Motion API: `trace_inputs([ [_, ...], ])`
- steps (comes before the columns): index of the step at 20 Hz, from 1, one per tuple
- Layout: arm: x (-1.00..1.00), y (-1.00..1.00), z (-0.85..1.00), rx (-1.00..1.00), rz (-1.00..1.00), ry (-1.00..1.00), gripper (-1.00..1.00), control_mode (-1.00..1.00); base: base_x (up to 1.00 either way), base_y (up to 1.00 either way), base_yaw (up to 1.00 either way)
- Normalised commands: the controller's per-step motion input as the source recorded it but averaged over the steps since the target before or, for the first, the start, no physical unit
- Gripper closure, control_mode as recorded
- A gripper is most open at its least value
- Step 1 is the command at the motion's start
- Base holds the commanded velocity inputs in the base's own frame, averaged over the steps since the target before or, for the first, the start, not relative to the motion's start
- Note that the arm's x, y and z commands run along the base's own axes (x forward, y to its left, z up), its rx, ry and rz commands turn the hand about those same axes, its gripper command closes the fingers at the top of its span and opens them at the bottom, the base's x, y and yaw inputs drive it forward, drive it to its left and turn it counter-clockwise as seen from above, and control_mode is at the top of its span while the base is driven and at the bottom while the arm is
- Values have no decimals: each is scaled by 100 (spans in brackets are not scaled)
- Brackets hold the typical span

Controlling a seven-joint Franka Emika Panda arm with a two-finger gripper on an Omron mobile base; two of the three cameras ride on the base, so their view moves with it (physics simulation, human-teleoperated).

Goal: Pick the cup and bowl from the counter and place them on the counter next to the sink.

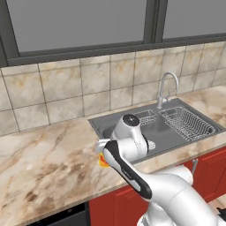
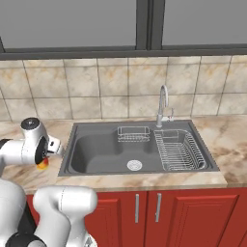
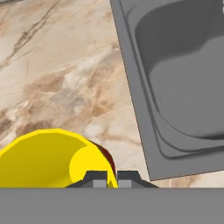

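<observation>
The fingers [image 3: 108, 179] are pinched shut on the rim of the yellow cup [image 3: 48, 159], whose open mouth faces the hand, so its long axis runs straight down toward the marbled tabletop [image 3: 57, 74]. In the hand view the sink [image 3: 183, 78] lies toward two o'clock, its edge just beside the cup. To my eye, a straight lowering lands it next to the basin.

Yellow cup [image 3: 48, 159] with a red mark at the hand [image 3: 107, 180], beige-brown marbled worktop [image 3: 57, 78], grey sink [image 3: 183, 83] beside.
</observation>
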Motion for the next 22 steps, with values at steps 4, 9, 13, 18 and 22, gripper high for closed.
trace_inputs([
  [4,1,34,-26,0,0,0,100,-100,0,0,0],
  [9,0,0,0,0,0,0,100,-100,0,0,0],
  [13,0,-1,0,1,0,0,-100,-100,0,0,0],
  [18,0,0,0,0,0,0,-100,-100,0,0,0],
  [22,0,0,3,0,0,0,-100,-100,0,0,0],
])
